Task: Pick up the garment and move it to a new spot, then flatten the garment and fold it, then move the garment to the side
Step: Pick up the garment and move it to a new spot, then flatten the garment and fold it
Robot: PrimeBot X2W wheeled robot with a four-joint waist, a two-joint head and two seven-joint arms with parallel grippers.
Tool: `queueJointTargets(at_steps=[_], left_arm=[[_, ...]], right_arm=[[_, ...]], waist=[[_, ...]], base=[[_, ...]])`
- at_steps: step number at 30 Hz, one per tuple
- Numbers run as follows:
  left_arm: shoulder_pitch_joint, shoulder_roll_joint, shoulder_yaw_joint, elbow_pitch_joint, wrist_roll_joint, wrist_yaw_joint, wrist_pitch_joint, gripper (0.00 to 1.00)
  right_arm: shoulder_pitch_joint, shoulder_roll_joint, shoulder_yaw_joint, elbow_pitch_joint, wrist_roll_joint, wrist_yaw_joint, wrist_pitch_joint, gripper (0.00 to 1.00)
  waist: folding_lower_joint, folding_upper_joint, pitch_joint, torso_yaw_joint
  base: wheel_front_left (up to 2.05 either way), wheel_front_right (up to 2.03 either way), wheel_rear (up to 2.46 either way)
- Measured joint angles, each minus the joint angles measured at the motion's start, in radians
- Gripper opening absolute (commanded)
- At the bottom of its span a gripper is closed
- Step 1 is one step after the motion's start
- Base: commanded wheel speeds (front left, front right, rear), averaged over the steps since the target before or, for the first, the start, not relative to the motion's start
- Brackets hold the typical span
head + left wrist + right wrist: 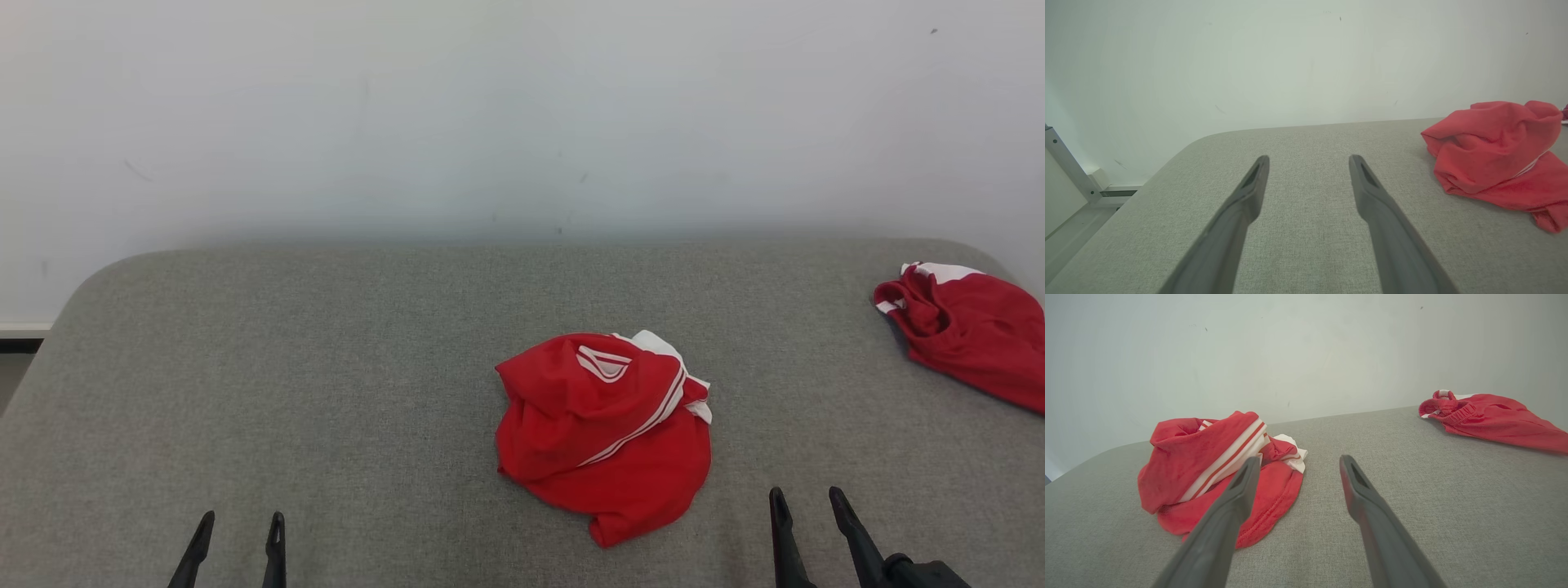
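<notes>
Far left: left tool (242,516) sits low at the near edge of the bench (326,367), jaws spread wide, nothing btwn them, plain grey cover ahead of its fingers. Reads as a rest pose, kept clear so the head cam sees the work; that's my guess.

Ctr, a bit right of middle: the garment (604,425), red w/ white stripes and a white printed mark, is crumpled into a rounded heap. It lies loose on the bench, and neither tool touches it. I take this one as the task's item, since it lies btwn the two tools. No hem or corner stands out in the bunched cloth, so the pick prob. calls for a pinch on a top fold. Judging by the heap, no step is done yet: not moved, not flat, not folded.

Right of it: right tool (806,492), also wide and empty, is near the heap's lower right edge but apart from it. It's the nearer tool, so prob. the one to reach in.

Far right: second garment (971,335), darker red w/ white trim and an elastic band, lies at the bench's right edge, well apart from the heap. Prob. set aside there, out of the way.

Count: 2 tools, 2 fingers each; 2 red garments; 1 bench; 1 pale wall (490,106) behind.
</notes>
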Motion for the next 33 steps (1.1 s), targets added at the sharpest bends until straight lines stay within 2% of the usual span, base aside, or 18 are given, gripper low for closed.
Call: queueJointTargets(at_steps=[20, 33], left_arm=[[-0.004, -0.004, -0.005, 0.015, 0.0, -0.004, 0.0, 1.0], [-0.042, -0.013, -0.035, 0.044, 0.009, -0.017, 0.0, 1.0]], right_arm=[[-0.029, 0.001, 0.013, 0.036, 0.003, 0.0, 0.0, 1.0], [-0.337, -0.057, 0.102, 0.232, 0.01, 0.0, 0.032, 1.0]], waist=[[0.0, 0.0, 0.001, 0.009], [0.0002, 0.0, 0.018, 0.069]], base=[[0.0, 0.0, 0.0], [0.0, 0.0, 0.0]])
